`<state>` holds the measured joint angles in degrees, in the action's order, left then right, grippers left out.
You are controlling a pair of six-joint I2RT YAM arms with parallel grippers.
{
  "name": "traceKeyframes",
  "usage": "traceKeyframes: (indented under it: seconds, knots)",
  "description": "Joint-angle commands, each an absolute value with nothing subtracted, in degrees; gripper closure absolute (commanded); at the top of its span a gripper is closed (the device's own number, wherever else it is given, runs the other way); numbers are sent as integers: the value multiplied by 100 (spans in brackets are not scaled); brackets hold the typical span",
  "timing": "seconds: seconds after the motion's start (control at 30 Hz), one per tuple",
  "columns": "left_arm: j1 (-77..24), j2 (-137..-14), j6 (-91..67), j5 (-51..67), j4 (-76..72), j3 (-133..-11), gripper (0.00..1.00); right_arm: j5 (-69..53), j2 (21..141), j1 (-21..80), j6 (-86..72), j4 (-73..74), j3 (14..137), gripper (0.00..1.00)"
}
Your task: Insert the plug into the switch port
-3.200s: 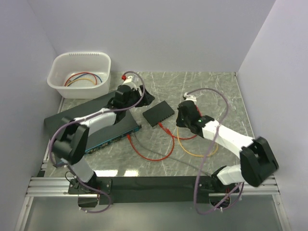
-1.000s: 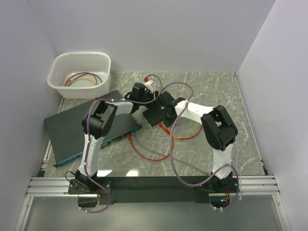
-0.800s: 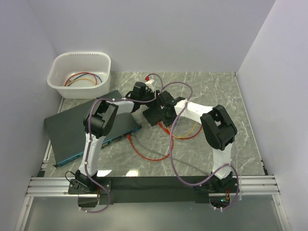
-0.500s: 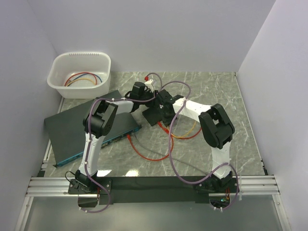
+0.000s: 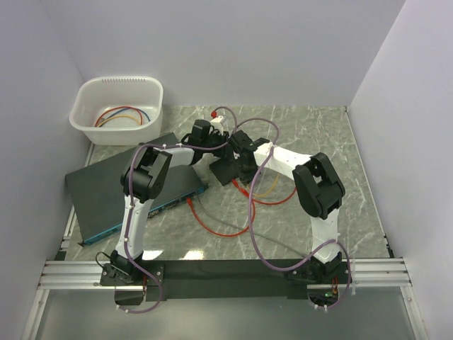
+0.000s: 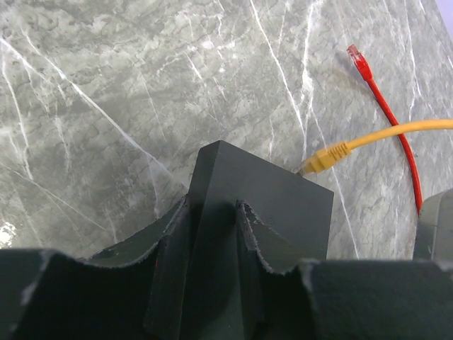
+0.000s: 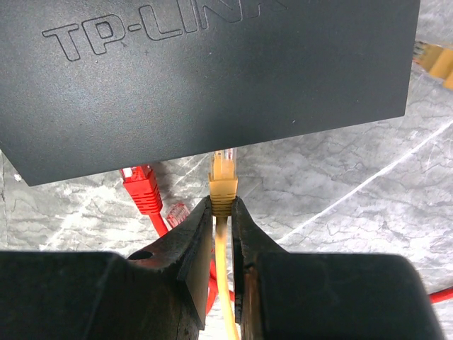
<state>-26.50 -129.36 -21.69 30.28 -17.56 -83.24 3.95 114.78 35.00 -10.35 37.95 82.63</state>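
The insertion itself is judged to be in hand; it is being done at the small black box [image 7: 212, 71], which is the switch. On the near side of this box the right gripper [image 7: 221, 207] is clenched on the orange-yellow plug [image 7: 222, 183]; the clear tip of that plug is held up to the near edge of the box; whether it has entered a socket there cannot be told. On the far side of the box the left gripper [image 6: 214, 209] is set astride one corner; its fingers [image 6: 170, 244] are pressed on the box from both sides, so the box is taken to be grasped and steadied.

For the next move the orange-yellow plug must be kept held, lined up squarely with the switch port and pushed in. The single ports are too small to be made out from above; they are to be sought in the near edge of the small black box.

A red end [image 5: 190, 201] is seen just before the teal-blue face left of the box, well apart from both grippers. Another red plug lies untouched at the near edge of the box, just beside the right gripper; no finger is on it.
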Motion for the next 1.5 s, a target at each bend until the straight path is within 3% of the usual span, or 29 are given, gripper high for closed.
traceKeyframes:
  seconds: [0.0, 0.4, 0.73, 1.47]
  knots:
    - [-2839, -13043, -2039, 3726, -1301, -8104, 69, 510, 11215, 3524, -914, 2602, 8517, 100]
    - [-2848, -13122, -1855, 4007, -1213, -8068, 76, 1090, 10644, 3577, -704, 1363, 7806, 100]
    - [-2865, -13157, -1740, 4271, -1195, -8042, 79, 861, 10424, 3691, -203, 476, 7436, 100]
    - [-2883, -13263, -1626, 4403, -1028, -8042, 81, 1432, 11241, 3691, -475, 290, 7585, 100]
